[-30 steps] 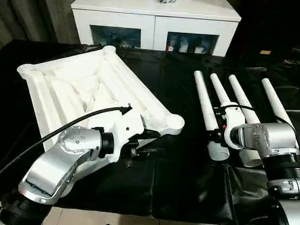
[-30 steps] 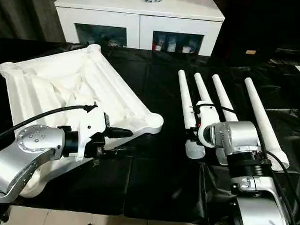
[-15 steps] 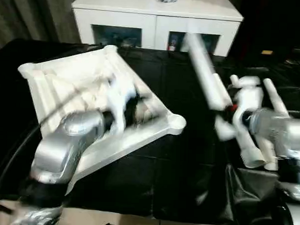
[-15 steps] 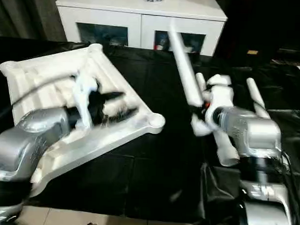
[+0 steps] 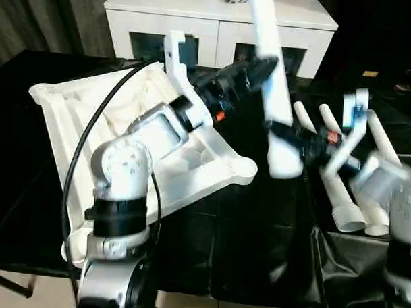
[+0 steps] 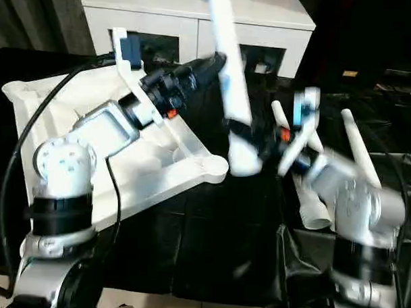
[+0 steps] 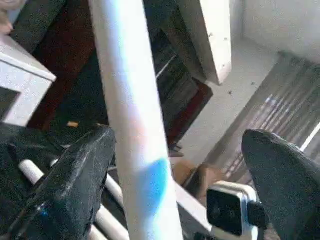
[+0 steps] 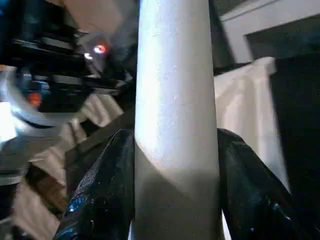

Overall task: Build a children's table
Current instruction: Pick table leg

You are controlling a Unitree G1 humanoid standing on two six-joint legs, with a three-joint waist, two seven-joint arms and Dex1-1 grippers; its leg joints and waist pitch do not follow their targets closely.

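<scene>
Black cloth (image 5: 242,263) covers the big work table, and it hangs in folds at the near edge. At the back of the room stands a white cabinet (image 5: 217,22) with glass doors low down. Dark curtains (image 5: 34,19) hang on the far left.

On the left side of the cloth lies the white tabletop (image 5: 65,122), upside down, so its ribs and round corner holes show. The left gripper (image 5: 252,69) is lifted above the tabletop's right side. Its two black fingers are spread wide, with one finger (image 7: 65,185) just beside the raised leg (image 5: 269,61) and the other well apart from it.

The right gripper (image 5: 287,133) is squeezed onto that white leg near its fat end and holds it up in the air, almost upright.

On the right, three more legs (image 5: 342,199) lie side by side on the cloth.
</scene>
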